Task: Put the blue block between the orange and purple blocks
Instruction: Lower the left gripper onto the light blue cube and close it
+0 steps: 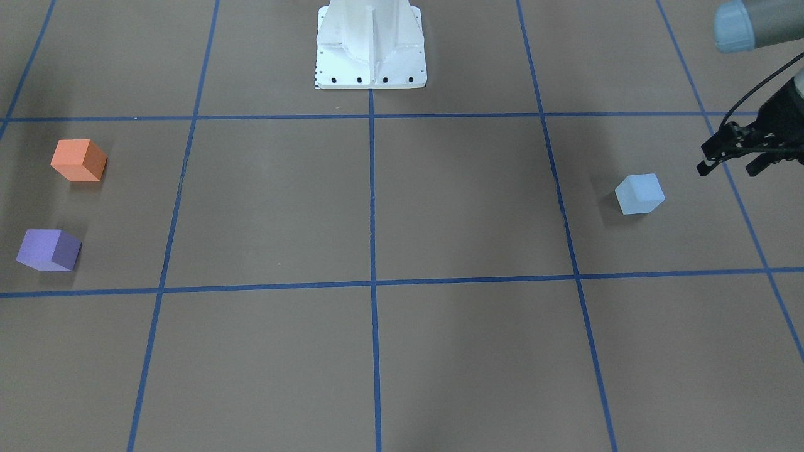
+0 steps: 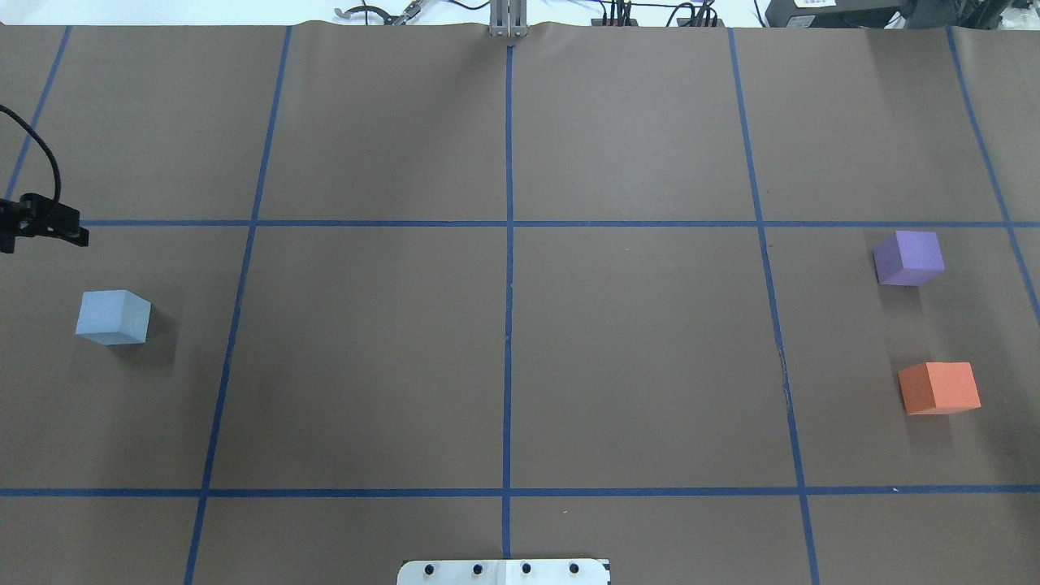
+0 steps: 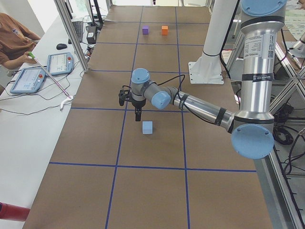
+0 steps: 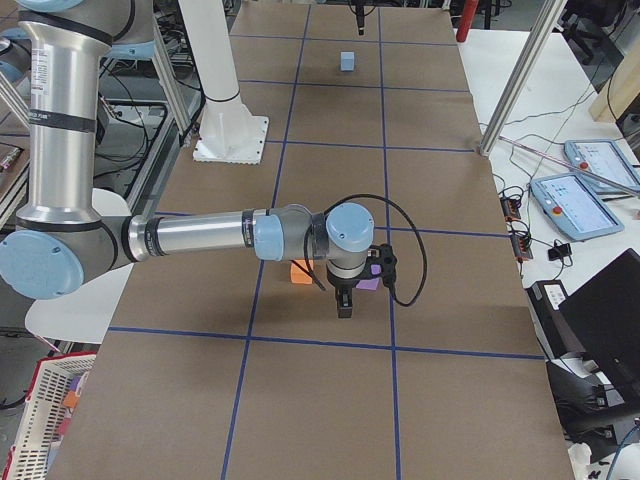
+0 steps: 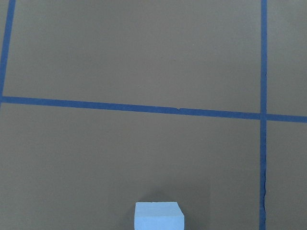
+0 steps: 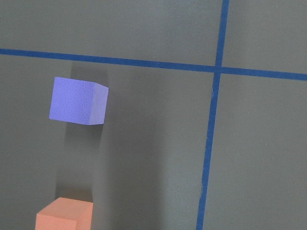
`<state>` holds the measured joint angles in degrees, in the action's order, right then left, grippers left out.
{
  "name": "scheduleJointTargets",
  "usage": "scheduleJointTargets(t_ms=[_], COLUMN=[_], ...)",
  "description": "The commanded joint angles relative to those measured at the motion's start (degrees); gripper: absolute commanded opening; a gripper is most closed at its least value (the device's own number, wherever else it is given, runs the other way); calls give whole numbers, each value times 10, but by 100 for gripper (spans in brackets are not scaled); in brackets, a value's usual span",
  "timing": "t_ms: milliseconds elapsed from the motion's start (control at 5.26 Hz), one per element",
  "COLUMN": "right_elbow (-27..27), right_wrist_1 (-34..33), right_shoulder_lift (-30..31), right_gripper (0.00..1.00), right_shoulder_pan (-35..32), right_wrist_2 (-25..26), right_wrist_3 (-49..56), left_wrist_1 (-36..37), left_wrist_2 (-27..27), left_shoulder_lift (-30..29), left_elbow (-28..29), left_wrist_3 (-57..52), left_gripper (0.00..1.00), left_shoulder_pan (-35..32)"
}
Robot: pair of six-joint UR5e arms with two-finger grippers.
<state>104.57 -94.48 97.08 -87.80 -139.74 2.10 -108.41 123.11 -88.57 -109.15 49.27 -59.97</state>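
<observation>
Overhead view, 12 o'clock being the far edge from the robot. The blue block [image 1: 639, 194] rests on the brown surface [image 1: 377, 207] toward 9 o'clock, inside a square of the blue tape grid [image 1: 372, 188] and untouched. The left tool [image 1: 727, 168] hangs near it, at about 11 o'clock of the block and clear of it. Its fingers stand apart and grip nothing.

The orange block [image 1: 78, 161] and the purple block [image 1: 48, 250] lie toward 3 o'clock, well apart from the blue block. The purple block is at 12 o'clock of the orange one, and the two do not touch.

In the right side view, the right tool [image 4: 343, 308] points down above this pair. Its fingers are wide apart. The white base [image 1: 370, 47] stands at 6 o'clock.
</observation>
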Motion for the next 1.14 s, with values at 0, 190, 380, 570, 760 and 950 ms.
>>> scheduleJointTargets(t_ms=[0, 190, 380, 570, 760, 950], right_elbow=[3, 2, 3, 4, 3, 2], right_wrist_1=[0, 0, 0, 0, 0, 0], right_shoulder_lift=[0, 0, 0, 0, -1, 0], right_gripper=[100, 100, 100, 100, 100, 100], right_shoulder_pan=[0, 0, 0, 0, 0, 0], right_wrist_2=[0, 0, 0, 0, 0, 0], right_wrist_3=[0, -1, -1, -1, -1, 0], left_wrist_1=[-74, -133, -136, -136, -138, -140], left_wrist_2=[-65, -65, -65, -65, -65, -68], left_shoulder_lift=[19, 22, 22, 24, 27, 26], left_elbow=[31, 70, 75, 75, 85, 96], left_wrist_3=[23, 22, 21, 20, 21, 22], left_gripper=[100, 100, 100, 100, 100, 100], left_shoulder_pan=[64, 66, 74, 77, 94, 112])
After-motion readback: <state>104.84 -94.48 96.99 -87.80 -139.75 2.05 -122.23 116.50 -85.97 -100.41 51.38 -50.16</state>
